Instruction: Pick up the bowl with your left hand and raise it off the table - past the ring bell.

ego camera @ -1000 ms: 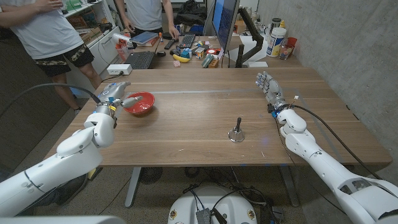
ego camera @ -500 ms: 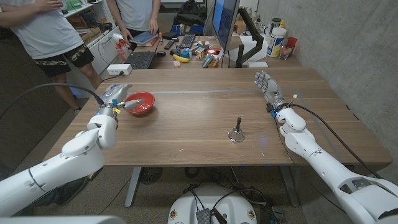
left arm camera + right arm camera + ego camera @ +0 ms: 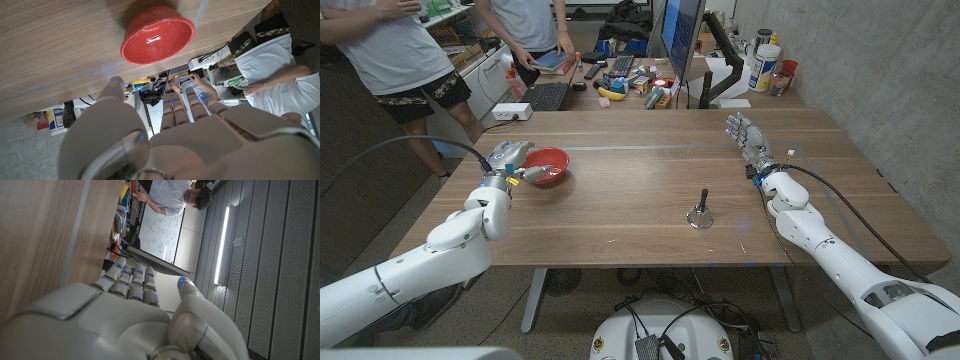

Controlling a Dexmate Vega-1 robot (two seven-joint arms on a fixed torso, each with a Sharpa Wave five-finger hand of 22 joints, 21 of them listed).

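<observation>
Red bowl (image 3: 546,166) on the counter (image 3: 650,190) at far left, the left hand (image 3: 508,158) just beside its rim with fingers spread and gripping nothing, so a shallow closure could tip or skid the bowl; right hand (image 3: 748,138) idle, fingers apart.

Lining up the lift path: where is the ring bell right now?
In the head view the ring bell stands right of the table's middle, toward the near edge, well apart from the red bowl at the left hand.
</observation>
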